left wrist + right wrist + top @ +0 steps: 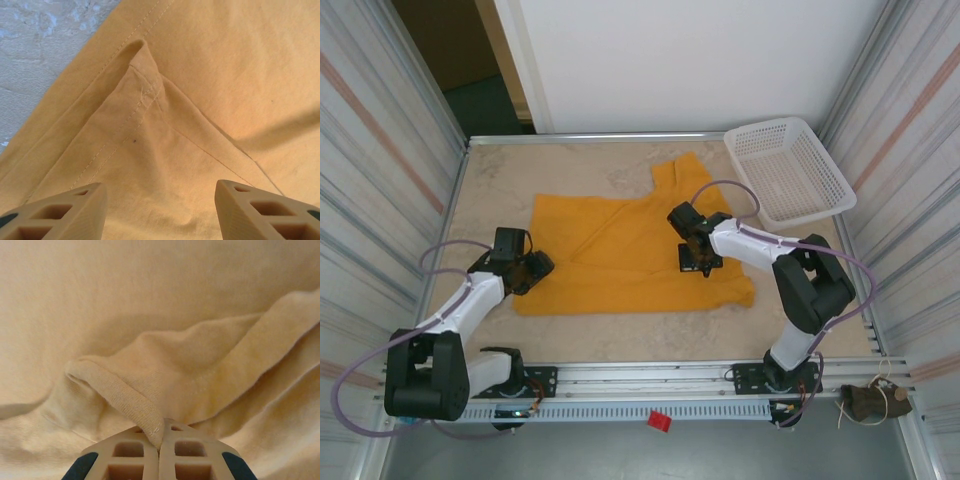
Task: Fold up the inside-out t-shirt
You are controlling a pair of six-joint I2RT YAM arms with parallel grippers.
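Tightly, the fingers of the right gripper [161, 434] are pressed together, and a ribbed edge of the mustard t-shirt [150, 300] is pinched between their tips. The rib is seen to curve up and to the left from the grip, with soft folds of cloth bunched around it. From above, this gripper [698, 262] is found pointing down onto the right half of the t-shirt [610, 255], its arm reaching in from the near right.

The left gripper [160, 200] is held open. Its two tan fingers [75, 210] are set well apart above the cloth, and nothing is clasped between them. Beneath them a folded corner of the t-shirt [210, 75] is shown, where stitched hems meet in a raised point. A patch of the pale table [40, 40] is visible at the upper left of that view. In the overhead view the left gripper [533, 266] is placed at the left edge of the garment, toward its near corner.

The t-shirt is spread mostly flat on the middle of the beige table [510, 170], a plain orange-yellow surface turned upward, with one part extended toward the far side. A white plastic basket [765, 126] is set at the far right corner of the table, apart from the cloth though near that extended part.
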